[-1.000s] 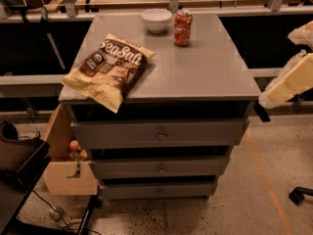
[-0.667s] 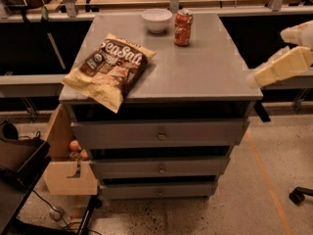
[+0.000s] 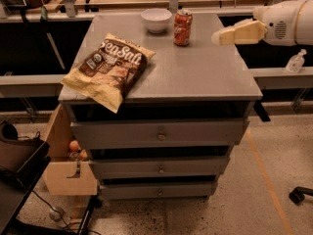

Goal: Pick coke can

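The coke can (image 3: 182,27), red-orange with a silver top, stands upright at the back of the grey cabinet top (image 3: 195,72), just right of a white bowl (image 3: 156,20). My gripper (image 3: 218,36) reaches in from the right edge on a white arm, level with the can and a short way to its right, above the cabinet's right side. It does not touch the can.
A tan Sea Salt chip bag (image 3: 110,68) lies on the left of the top, hanging over the front-left edge. The cabinet has three drawers (image 3: 159,136). A wooden box (image 3: 66,155) sits at its left. A small bottle (image 3: 296,61) stands on the right ledge.
My arm and gripper have moved back and in from the right, from beside the cabinet's front-right corner to level with the can. The can, bowl and bag have not moved.
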{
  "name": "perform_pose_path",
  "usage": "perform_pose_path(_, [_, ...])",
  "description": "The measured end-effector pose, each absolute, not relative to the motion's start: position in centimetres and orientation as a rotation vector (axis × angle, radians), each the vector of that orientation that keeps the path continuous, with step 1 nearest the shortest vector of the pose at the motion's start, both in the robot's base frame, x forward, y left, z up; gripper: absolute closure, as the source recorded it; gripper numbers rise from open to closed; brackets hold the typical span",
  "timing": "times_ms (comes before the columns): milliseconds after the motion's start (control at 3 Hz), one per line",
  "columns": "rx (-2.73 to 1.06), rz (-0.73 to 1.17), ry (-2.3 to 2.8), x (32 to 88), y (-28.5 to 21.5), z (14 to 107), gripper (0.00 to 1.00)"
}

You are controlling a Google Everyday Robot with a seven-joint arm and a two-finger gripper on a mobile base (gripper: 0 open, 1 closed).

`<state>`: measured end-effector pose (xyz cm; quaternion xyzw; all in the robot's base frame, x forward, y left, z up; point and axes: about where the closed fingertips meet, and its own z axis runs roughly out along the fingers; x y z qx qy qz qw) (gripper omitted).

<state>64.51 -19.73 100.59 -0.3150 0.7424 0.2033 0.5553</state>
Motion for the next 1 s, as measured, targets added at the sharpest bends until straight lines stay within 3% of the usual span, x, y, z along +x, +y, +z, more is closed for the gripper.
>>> perform_pose_path(667, [-0.682,0.429,1.724,65.9,-20.7,101.6,0.0])
perform_pose_path(1000, [-0.664,0.434,1.713,68.4,-18.8,100.8,0.0])
